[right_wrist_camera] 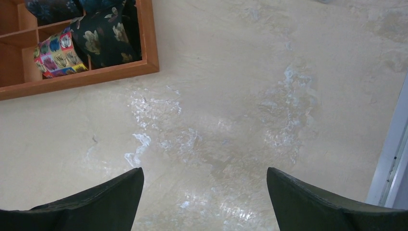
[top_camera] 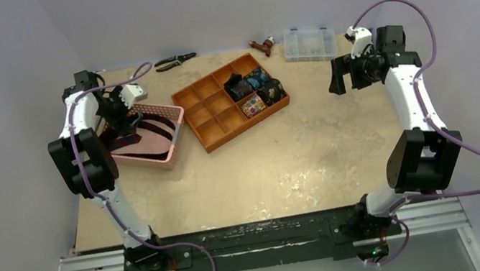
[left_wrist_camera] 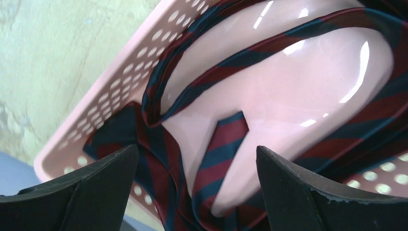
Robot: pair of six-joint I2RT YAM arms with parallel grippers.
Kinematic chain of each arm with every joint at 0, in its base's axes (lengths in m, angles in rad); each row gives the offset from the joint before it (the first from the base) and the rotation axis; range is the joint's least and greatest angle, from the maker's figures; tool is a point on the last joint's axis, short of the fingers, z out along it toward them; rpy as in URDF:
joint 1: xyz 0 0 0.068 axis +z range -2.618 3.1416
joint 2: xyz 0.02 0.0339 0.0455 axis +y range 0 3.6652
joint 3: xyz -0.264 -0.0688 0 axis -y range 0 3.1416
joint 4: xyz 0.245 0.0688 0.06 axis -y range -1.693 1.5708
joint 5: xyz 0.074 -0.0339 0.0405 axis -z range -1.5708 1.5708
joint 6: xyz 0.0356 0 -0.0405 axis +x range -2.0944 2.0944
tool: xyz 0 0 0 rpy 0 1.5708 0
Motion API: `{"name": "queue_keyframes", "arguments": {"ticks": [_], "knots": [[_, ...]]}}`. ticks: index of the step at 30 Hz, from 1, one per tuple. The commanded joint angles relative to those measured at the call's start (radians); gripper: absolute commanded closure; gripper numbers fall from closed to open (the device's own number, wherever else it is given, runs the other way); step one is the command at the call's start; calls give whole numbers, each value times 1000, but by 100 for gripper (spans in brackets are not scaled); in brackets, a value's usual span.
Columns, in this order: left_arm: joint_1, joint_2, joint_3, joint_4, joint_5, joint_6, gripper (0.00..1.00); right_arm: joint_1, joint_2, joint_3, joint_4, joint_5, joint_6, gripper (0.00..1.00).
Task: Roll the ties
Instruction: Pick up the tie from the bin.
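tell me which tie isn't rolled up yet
The navy tie with red stripes, lying loose in loops in the pink basket. The other ties are already small rolled bundles sitting in compartments of the wooden tray.

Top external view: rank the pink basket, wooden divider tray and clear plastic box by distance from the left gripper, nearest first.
1. Pink basket: directly under the left gripper, on the left side.
2. Wooden divider tray: centre, just right of the basket.
3. Clear plastic box: far back, toward the right.
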Motion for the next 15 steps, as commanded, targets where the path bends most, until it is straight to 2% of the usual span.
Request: {"name": "queue_keyframes", "arguments": {"ticks": [1, 11, 15], "knots": [[-28, 62, 41, 67, 3, 159, 10, 2, 20, 76, -38, 29, -44, 2], [-33, 198, 94, 139, -76, 215, 17, 3, 49, 140, -88, 70, -56, 2], [-37, 211, 69, 141, -73, 238, 29, 1, 51, 147, -96, 80, -60, 2]]}}
